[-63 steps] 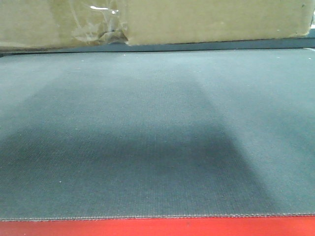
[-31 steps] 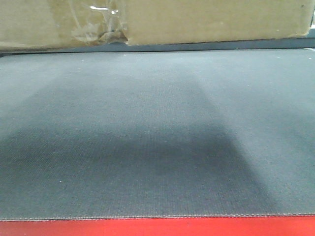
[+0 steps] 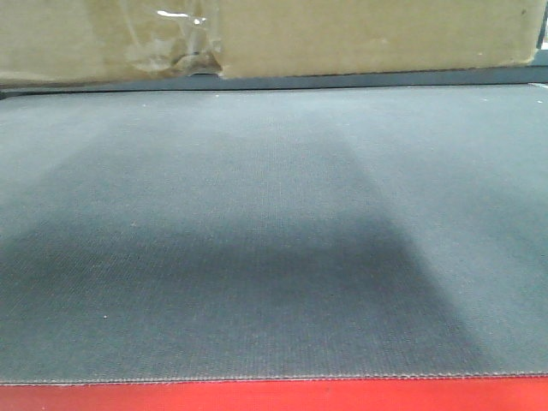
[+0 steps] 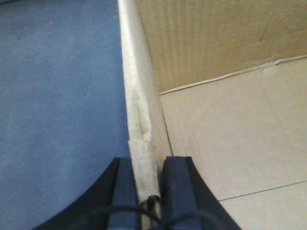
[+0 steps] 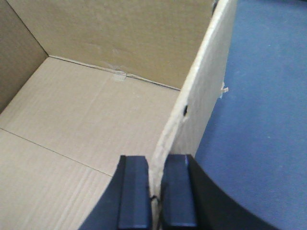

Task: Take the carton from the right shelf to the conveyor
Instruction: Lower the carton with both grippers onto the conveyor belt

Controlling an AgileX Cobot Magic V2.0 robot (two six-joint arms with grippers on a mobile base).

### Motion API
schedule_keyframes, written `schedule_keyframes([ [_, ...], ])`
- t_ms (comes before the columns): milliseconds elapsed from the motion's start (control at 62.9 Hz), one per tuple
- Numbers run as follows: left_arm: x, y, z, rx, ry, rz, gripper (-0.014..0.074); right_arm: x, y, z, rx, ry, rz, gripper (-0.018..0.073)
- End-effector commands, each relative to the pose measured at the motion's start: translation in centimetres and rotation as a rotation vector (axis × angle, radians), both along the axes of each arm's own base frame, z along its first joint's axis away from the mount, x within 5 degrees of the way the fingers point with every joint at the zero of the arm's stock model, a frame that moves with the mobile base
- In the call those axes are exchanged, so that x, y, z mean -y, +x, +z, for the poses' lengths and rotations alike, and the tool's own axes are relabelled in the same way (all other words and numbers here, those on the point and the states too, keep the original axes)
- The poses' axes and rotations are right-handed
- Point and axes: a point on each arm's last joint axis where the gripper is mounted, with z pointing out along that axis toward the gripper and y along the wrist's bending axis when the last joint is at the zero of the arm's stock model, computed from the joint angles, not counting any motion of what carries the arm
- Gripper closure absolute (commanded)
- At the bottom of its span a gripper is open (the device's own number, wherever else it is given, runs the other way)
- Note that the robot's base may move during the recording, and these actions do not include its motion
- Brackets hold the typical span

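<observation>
The carton [image 3: 342, 34], plain brown cardboard with crumpled clear tape at its lower seam, fills the top of the front view, over the far edge of the conveyor [image 3: 274, 214]. Whether it rests on the belt I cannot tell. My left gripper [image 4: 147, 160] is shut on the carton's left wall [image 4: 139, 96], one finger inside and one outside. On the opposite side, my right gripper [image 5: 154, 158] is shut on the right wall [image 5: 206, 96] in the same way. Both wrist views look down into the open, empty carton, with the belt [image 4: 57, 96] beside it. The right shelf is out of view.
The dark grey woven belt spreads wide in front of the carton, with a red strip [image 3: 274, 396] along its near edge. A broad shadow lies across the middle of the belt. A dark gap runs under the carton's lower edge.
The carton's lower edge and tape patch have shifted very slightly up in the front view. Nothing else differs visibly.
</observation>
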Motion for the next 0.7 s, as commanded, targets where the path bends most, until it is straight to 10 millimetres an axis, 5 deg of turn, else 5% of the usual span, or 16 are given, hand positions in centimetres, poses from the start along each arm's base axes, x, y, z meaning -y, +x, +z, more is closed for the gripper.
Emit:
schedule_keyframes([
  [0, 0.5, 1.3, -0.1, 0.043, 0.011, -0.022, 0.0616, 1.0, 0.4, 0.7, 0.074, -0.029, -0.047, 0.0627],
  [302, 3.9, 7.8, -4.5, -0.006, -0.052, -0.065, 0.0616, 2.5, 7.7, -3.3, -0.02, -0.074, -0.198, 0.0627],
  [541, 5.8, 12.7, -8.8, -0.033, -0.025, -0.096, 0.0616, 1.0, 14.4, -9.8, -0.149, -0.127, -0.211, 0.0627],
  [684, 5.9, 14.2, -10.7, -0.072, -0.013, -0.088, 0.0573, 0.4, 16.5, -12.8, -0.216, -0.154, -0.209, 0.0603],
])
